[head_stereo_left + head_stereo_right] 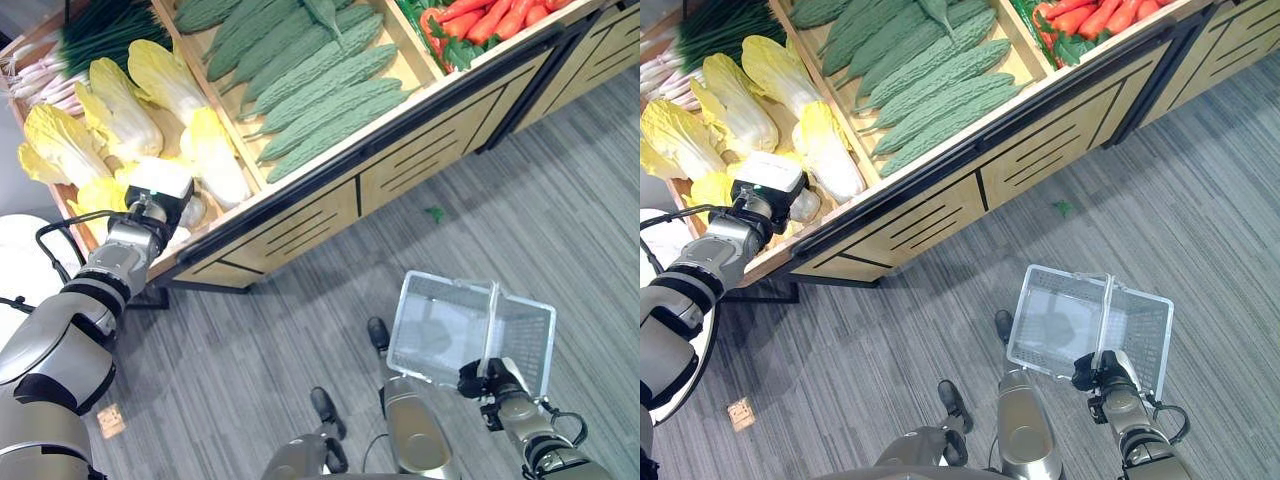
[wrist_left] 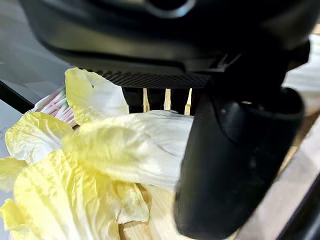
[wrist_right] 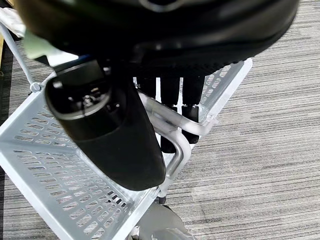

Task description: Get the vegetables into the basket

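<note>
L hand [image 2: 235, 165] closes on a cabbage [image 2: 135, 147] mid-left of frame, long axis across its palm; R hand [image 3: 115, 135] grips basket [image 1: 440, 325] handle [image 3: 175, 122], lower right.

Wooden stand [image 1: 330, 205] holds cabbages [image 1: 120, 115], gourds [image 1: 320, 80], peppers [image 1: 480, 20].

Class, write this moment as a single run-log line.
left hand: closing on cabbage in stand | right hand: holding basket handle | basket: empty
</note>
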Robot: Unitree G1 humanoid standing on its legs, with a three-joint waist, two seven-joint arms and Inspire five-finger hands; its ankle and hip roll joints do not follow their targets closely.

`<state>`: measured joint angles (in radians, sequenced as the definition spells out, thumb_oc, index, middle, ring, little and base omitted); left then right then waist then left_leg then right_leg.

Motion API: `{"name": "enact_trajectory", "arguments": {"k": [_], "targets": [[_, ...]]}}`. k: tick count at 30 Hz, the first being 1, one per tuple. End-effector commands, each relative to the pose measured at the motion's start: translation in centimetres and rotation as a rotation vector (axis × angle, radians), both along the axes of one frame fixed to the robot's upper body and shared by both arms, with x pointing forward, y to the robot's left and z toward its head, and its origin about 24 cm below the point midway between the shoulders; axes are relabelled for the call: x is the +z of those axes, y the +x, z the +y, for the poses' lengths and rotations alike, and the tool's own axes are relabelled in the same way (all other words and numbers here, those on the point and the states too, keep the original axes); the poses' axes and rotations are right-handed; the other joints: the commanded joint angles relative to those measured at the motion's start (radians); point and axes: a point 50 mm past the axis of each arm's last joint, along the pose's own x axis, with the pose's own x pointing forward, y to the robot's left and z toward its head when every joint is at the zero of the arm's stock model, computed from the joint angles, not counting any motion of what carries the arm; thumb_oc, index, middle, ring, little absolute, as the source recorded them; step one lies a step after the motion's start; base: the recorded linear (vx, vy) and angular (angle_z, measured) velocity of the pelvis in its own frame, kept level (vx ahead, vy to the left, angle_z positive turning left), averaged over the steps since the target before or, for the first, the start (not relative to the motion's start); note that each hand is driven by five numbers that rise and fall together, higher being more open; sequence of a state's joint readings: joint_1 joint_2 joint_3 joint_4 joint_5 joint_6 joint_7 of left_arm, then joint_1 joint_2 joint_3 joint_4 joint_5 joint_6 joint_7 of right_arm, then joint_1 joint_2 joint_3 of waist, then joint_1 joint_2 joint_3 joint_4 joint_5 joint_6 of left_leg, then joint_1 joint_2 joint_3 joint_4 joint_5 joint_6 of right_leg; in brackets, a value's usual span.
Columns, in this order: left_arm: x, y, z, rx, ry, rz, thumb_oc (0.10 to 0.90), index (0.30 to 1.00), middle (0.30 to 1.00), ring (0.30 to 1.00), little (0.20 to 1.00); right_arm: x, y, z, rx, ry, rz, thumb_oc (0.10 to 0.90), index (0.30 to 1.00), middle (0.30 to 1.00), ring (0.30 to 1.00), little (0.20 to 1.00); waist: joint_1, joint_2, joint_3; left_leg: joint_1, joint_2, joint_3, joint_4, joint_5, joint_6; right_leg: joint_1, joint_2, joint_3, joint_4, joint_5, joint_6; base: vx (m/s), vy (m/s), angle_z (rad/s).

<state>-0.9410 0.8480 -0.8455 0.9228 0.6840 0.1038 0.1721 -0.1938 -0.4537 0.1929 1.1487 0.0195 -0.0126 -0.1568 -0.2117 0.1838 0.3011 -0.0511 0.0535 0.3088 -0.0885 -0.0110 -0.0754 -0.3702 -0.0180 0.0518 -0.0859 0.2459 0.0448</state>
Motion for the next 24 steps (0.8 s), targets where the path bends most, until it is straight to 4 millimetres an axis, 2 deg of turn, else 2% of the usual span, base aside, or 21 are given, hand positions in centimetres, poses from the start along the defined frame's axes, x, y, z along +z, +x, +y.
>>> {"name": "enact_trajectory", "arguments": {"k": [1, 10, 13, 16, 19, 24], "targets": [[3.1, -0.6, 3.4, 0.150, -0.060, -0.130, 0.400, 0.300, 0.300, 0.300, 0.300, -2.0, -5.5, -1.3, -0.007, -0.062, 0.215, 0.400, 0.300, 0.300, 0.300, 0.300, -0.023, -0.047, -0.069, -0.058, 0.033, -0.046, 0.001, 0.089, -0.059, 0.107, -0.027, 0.019, -0.001, -0.115, 0.102, 0.00, 0.000, 0.00], [3.3, 0.1, 1.1, 0.054, -0.034, -0.142, 0.400, 0.300, 0.300, 0.300, 0.300, -2.2, -6.1, -1.2, 0.005, -0.062, 0.238, 0.400, 0.300, 0.300, 0.300, 0.300, -0.013, -0.061, -0.083, -0.038, 0.031, -0.064, 0.001, 0.084, -0.054, 0.139, -0.029, 0.001, -0.001, -0.123, 0.099, -0.02, 0.000, 0.05], [4.5, 0.3, -0.6, -0.037, -0.038, -0.198, 0.400, 0.300, 0.300, 0.300, 0.300, -2.6, -6.8, -1.0, 0.014, -0.058, 0.269, 0.400, 0.300, 0.300, 0.300, 0.300, -0.002, -0.076, -0.105, -0.019, 0.027, -0.077, 0.001, 0.076, -0.048, 0.167, -0.032, -0.009, -0.001, -0.127, 0.096, -0.03, 0.008, 0.09], [5.1, 0.3, -1.1, -0.068, -0.038, -0.225, 0.400, 0.300, 0.300, 0.300, 0.300, -2.7, -7.1, -0.9, 0.017, -0.054, 0.281, 0.400, 0.300, 0.300, 0.300, 0.300, 0.000, -0.079, -0.113, -0.010, 0.025, -0.083, 0.001, 0.072, -0.046, 0.178, -0.033, -0.011, -0.001, -0.130, 0.095, -0.01, 0.016, 0.09], [6.1, 0.2, -1.9, -0.119, -0.082, -0.292, 0.400, 0.300, 0.300, 0.300, 0.300, -3.0, -7.6, -0.7, 0.012, -0.047, 0.297, 0.400, 0.300, 0.300, 0.300, 0.300, 0.008, -0.085, -0.128, 0.004, 0.023, -0.086, 0.001, 0.068, -0.042, 0.193, -0.035, -0.015, -0.001, -0.133, 0.096, -0.02, 0.012, 0.05], [6.4, -0.5, -2.3, -0.149, -0.176, -0.351, 0.400, 0.300, 0.300, 0.300, 0.300, -3.3, -8.5, -0.6, -0.009, -0.035, 0.333, 0.400, 0.300, 0.300, 0.300, 0.300, 0.020, -0.095, -0.155, 0.028, 0.018, -0.090, 0.001, 0.057, -0.037, 0.220, -0.038, -0.014, -0.001, -0.140, 0.097, -0.01, 0.011, 0.02]]}}
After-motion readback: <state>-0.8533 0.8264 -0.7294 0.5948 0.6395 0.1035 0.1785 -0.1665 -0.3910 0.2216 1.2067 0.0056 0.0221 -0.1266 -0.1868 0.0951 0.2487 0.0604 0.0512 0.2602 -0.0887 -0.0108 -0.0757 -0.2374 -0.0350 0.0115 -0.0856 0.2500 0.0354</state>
